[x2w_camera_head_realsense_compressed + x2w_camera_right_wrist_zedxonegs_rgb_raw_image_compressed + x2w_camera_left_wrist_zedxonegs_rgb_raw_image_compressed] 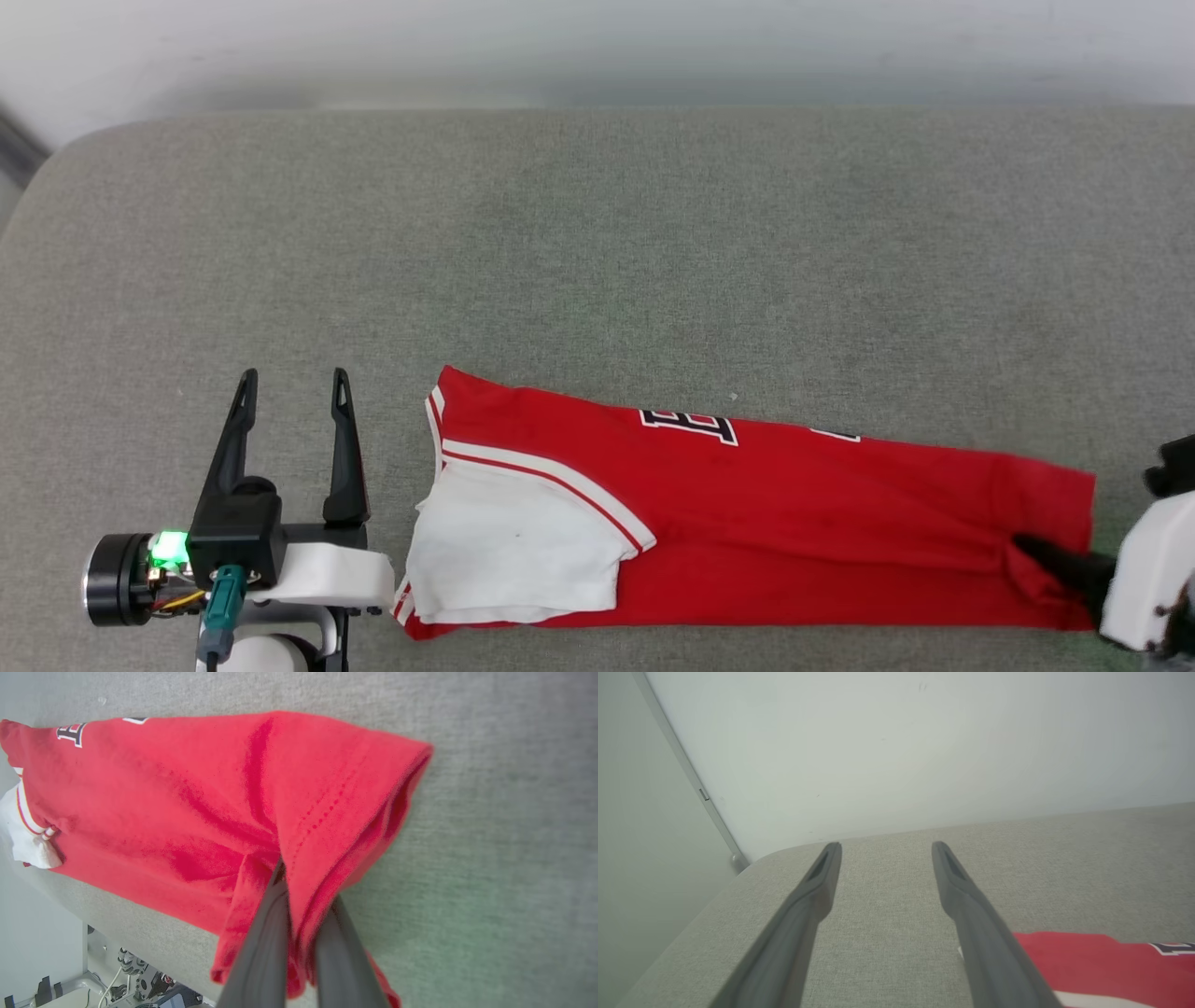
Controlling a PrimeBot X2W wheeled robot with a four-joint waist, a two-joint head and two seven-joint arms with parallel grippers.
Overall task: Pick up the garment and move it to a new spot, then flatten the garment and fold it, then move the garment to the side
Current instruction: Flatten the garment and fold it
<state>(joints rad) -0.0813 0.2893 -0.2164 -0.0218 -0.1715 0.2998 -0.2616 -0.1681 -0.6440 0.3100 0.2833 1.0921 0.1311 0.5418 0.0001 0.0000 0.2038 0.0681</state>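
Fabric pinched at the far right! The right end effector is clamped narrow on the garment, gripping a bunched fold at the near corner of the hem. The left end effector stands wide and holds nothing, parked just beside the white sleeve without touching it.

The garment lies as a long red band across the grey surface, close to its near edge, with the sleeve end to the left and the hem to the right.

There's trouble to watch for. That bite looks thin and sits right at the corner, so a quick pull could let the cloth slip free. With just one end held, a lift would likely spill the layers open or drag the sleeve end along. A pull toward the near edge could tip the whole thing off.

The right wrist view gives the pinch itself, with red cloth wedged between the two fingers and cables below the surface's edge. The head view hides that under a dark fingertip but lays out the full length, the black lettering and both arms. The left wrist view adds the pale wall behind the open fingers.
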